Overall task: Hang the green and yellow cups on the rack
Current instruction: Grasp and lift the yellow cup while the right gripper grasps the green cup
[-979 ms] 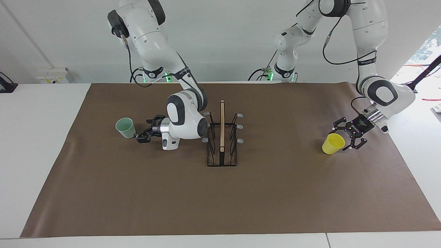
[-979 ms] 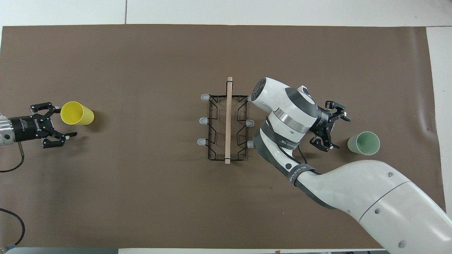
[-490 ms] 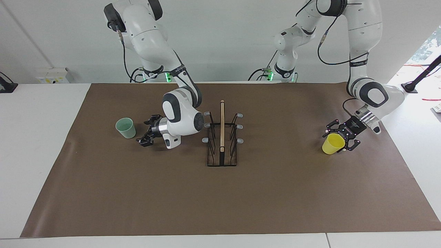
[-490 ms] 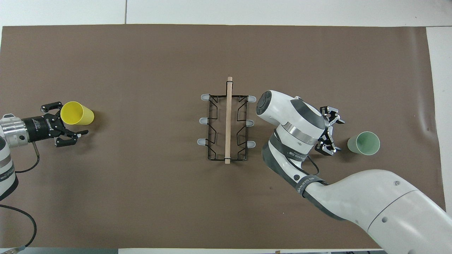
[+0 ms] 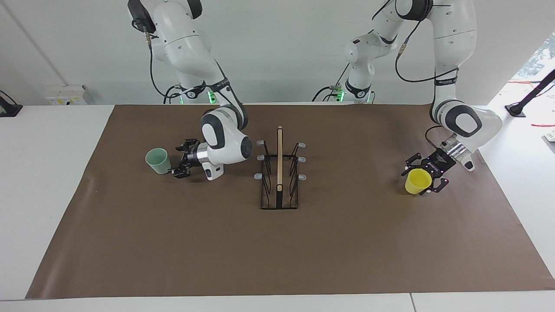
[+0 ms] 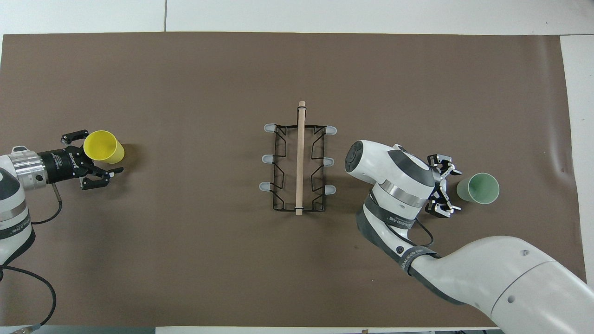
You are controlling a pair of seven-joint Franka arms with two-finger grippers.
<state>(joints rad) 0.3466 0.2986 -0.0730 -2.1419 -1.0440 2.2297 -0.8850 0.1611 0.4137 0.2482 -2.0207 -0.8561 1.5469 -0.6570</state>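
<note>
So: bench (image 5: pixel 130 242) carries a brown mat (image 5: pixel 277 242) with the black wire rack (image 5: pixel 279 173) at its centre, all six prongs bare, nothing hung yet. Right arm has pushed out toward its end of the bench since half a second ago; right pincer (image 5: pixel 179 159) now sits just beside the mint green cup (image 5: pixel 158 160), fingers apart, cup not yet between them. Left pincer (image 5: pixel 422 175) has closed in on the yellow cup (image 5: pixel 417 181), fingers spread either side of it but not clamped as far as I can tell. Both cups stand upright on the mat, one at each arm's end, well apart from the rack. Reads as both grasps imminent; yellow is further along.
</note>
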